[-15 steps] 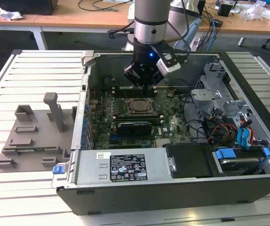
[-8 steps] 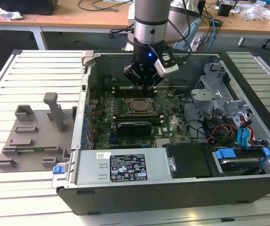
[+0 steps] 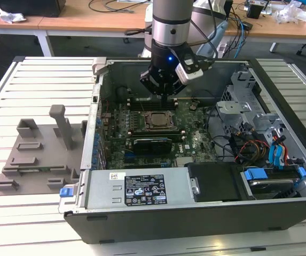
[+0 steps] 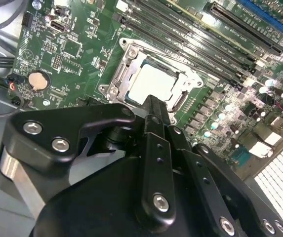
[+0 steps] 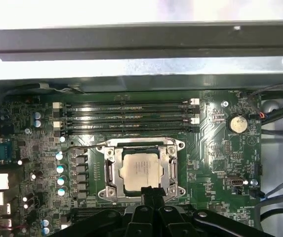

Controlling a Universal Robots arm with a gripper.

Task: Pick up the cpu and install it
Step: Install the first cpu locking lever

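Note:
The cpu, a flat square chip with a silver-grey top, lies inside the metal socket frame on the green motherboard. The second wrist view has the cpu just beyond the fingertips. In the exterior view the cpu sits mid-board in the open computer case. My gripper hangs above the board, slightly behind the socket. Both wrist views have the black fingers meeting at one tip, the gripper shut with nothing in it, clear of the chip.
Memory slots run beside the socket. The case's metal wall stands behind them. A grey fixture tray lies on the slatted table at the exterior view's left. The power supply, drive cage and cables crowd the case.

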